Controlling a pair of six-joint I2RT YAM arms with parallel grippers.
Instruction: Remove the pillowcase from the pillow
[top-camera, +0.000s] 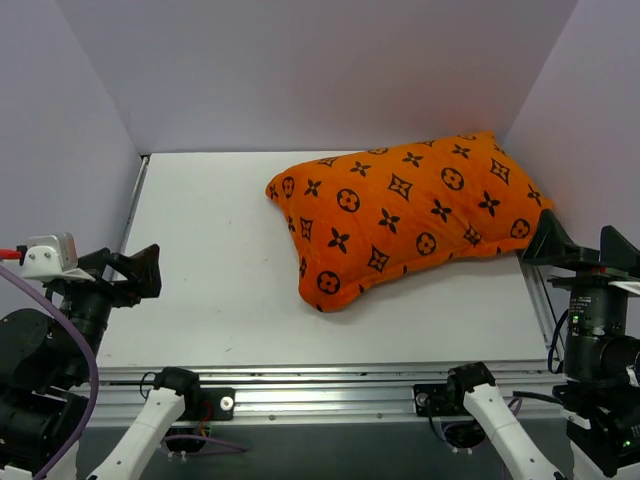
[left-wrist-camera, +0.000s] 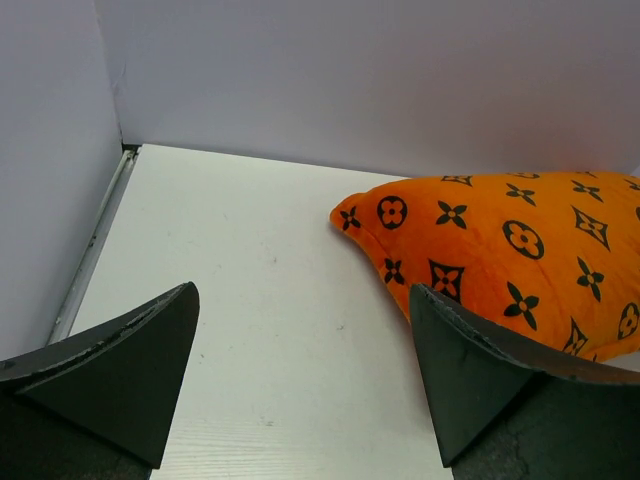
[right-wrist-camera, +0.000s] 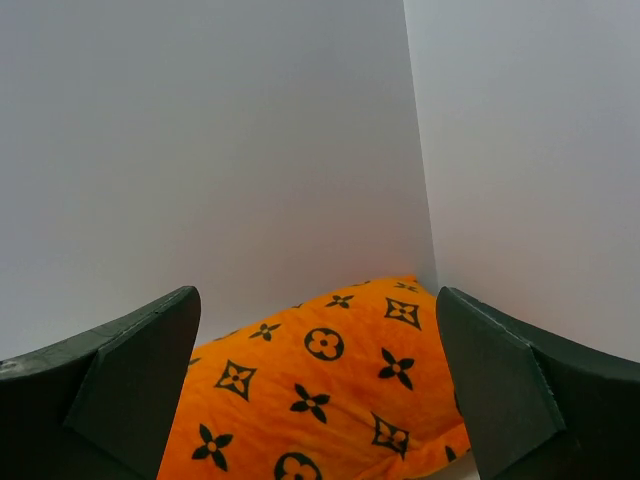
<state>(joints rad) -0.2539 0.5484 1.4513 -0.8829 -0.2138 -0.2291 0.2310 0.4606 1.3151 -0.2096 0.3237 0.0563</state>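
Nearest, at either side of the front edge, the left gripper (left-wrist-camera: 302, 292) and right gripper (right-wrist-camera: 317, 292) each have their jaws spread wide, holding nothing. Beyond them stretches the white table (top-camera: 220, 260). Farthest back, towards the right corner by the walls, lies the plump orange pillowcase (top-camera: 410, 215) with black flower motifs, completely hiding the pillow inside.

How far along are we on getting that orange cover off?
Nothing looks done: the pillowcase lies plump and fully on, no white showing. Nothing is in hand: the left fingers and right fingers are open, holding nothing. Remaining: grasp the cover and pull it off.
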